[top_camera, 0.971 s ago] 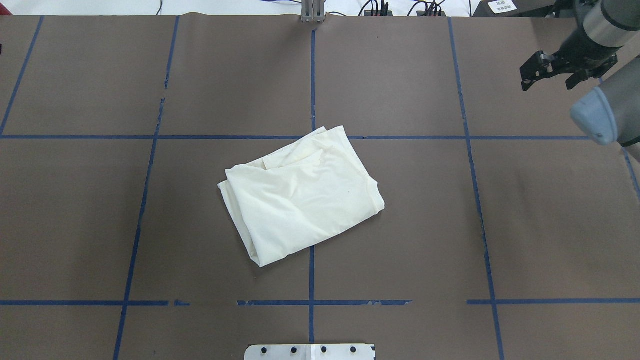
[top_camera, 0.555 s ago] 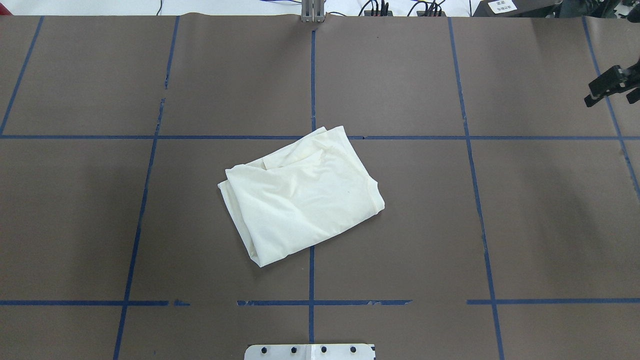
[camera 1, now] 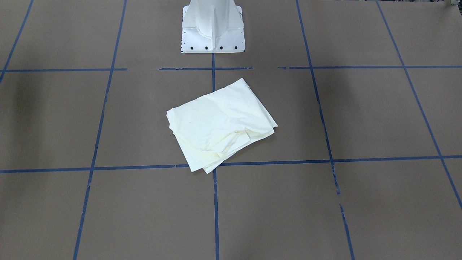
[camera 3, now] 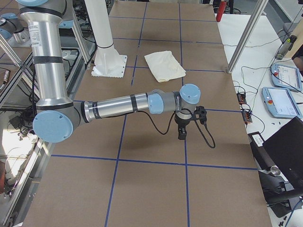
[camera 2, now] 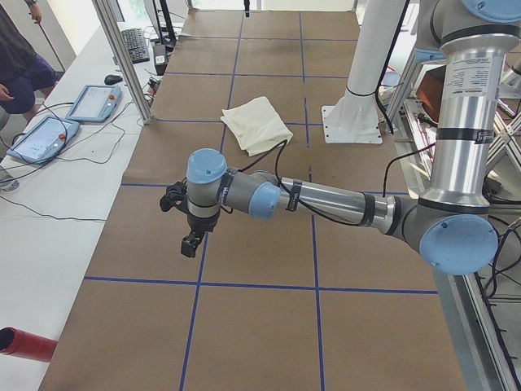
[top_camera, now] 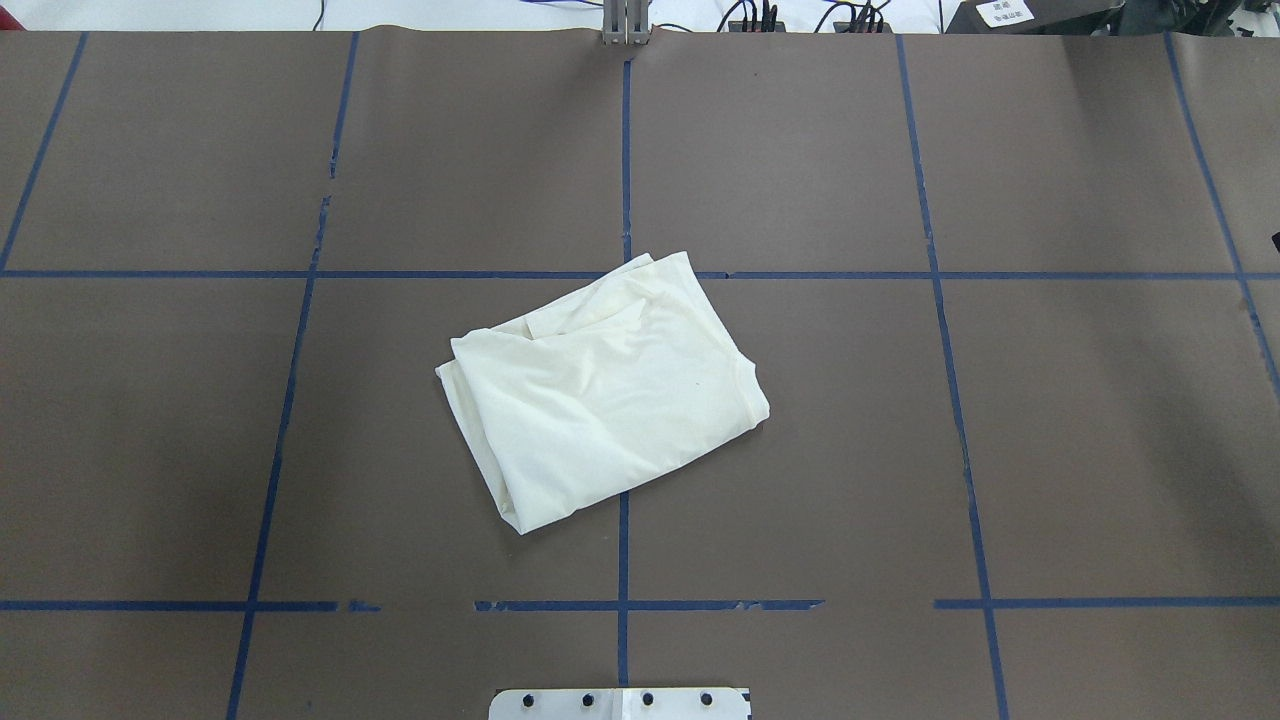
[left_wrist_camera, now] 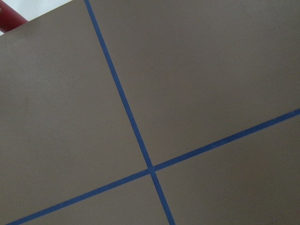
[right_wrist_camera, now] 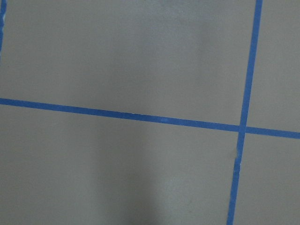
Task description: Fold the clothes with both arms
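The cream T-shirt (top_camera: 600, 400) lies folded into a tilted rectangle at the table's middle, plain side up, and also shows in the front-facing view (camera 1: 216, 122). No graphic shows. Neither gripper touches it. My left gripper (camera 2: 191, 243) shows only in the exterior left view, hanging over bare table far from the shirt (camera 2: 256, 122). My right gripper (camera 3: 182, 135) shows clearly only in the exterior right view, likewise far from the shirt (camera 3: 164, 65). Both grippers are open. Both wrist views show mostly brown table and blue tape lines.
The white pedestal base (camera 1: 213, 29) stands at the table's robot-side edge. Teach pendants (camera 2: 94, 102) lie on a white side table, with metal frame posts (camera 2: 122, 57) beside it. A red object (camera 2: 24, 342) lies at the table's left end. Blue tape (top_camera: 622, 150) grids the brown table.
My right arm and gripper have swung out of the overhead view past its right edge. The shirt has not moved.
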